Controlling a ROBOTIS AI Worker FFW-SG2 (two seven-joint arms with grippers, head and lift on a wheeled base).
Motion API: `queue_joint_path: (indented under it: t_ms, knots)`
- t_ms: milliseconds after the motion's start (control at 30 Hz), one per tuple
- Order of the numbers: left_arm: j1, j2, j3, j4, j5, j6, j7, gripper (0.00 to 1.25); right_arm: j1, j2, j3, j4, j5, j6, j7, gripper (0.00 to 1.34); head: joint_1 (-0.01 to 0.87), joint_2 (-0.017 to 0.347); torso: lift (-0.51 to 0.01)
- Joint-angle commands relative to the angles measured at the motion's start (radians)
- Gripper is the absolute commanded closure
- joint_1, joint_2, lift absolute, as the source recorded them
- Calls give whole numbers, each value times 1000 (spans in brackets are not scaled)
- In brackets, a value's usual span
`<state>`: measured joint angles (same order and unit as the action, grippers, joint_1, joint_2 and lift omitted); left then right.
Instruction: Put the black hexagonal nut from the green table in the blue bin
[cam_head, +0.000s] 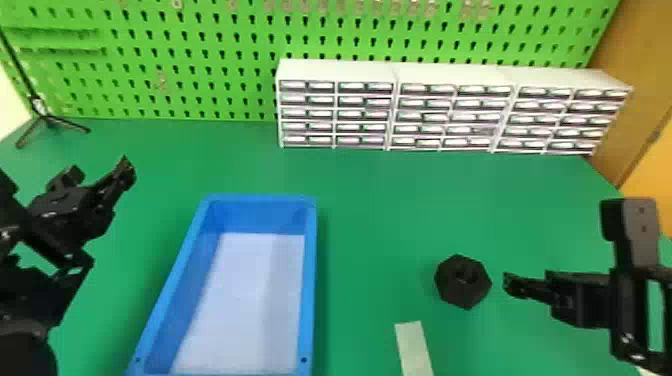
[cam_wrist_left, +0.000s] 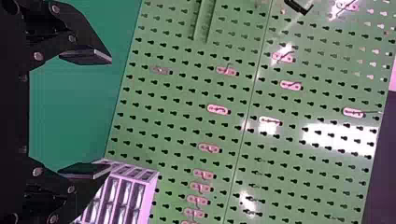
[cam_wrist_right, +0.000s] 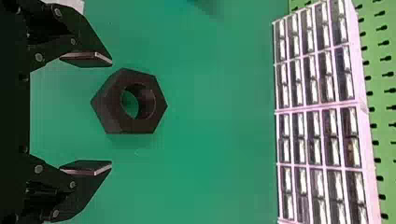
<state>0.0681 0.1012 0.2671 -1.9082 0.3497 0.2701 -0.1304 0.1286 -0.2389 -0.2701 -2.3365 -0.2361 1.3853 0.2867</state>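
My right gripper (cam_head: 515, 286) is at the right of the head view, just right of the black hexagonal nut (cam_head: 462, 281), which lies on the green table (cam_head: 370, 225). In the right wrist view the right gripper (cam_wrist_right: 111, 112) has its fingers wide apart, and the nut (cam_wrist_right: 109, 112) sits just beyond and between the fingertips, held by neither. The blue bin (cam_head: 309, 280) stands left of the nut, with a bare pale bottom. My left gripper (cam_head: 127, 172) is parked at the left, above the table; in the left wrist view the left gripper (cam_wrist_left: 111, 114) is open with nothing between its fingers.
A pale strip (cam_head: 414, 347) lies on the table near the front, between bin and nut. White drawer units (cam_head: 450, 110) stand at the back against the green pegboard (cam_head: 200, 60). A small black tripod (cam_head: 45, 117) stands at the back left.
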Motion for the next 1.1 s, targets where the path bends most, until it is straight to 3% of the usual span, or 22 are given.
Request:
queue_joint_path:
  t_ms: [0,500,1067]
  knots:
    - [-1,0,-2,0,-1,3,0,432,-10,13,-20,2,17,1,0,484,692,8,-97]
    - [-7,0,-14,6,-5,14,0,432,-63,61,-61,48,58,9,0,484,692,8,-97]
    - [-19,0,-35,21,-5,18,0,432,-148,58,45,171,135,-2,0,489,692,8,-97]
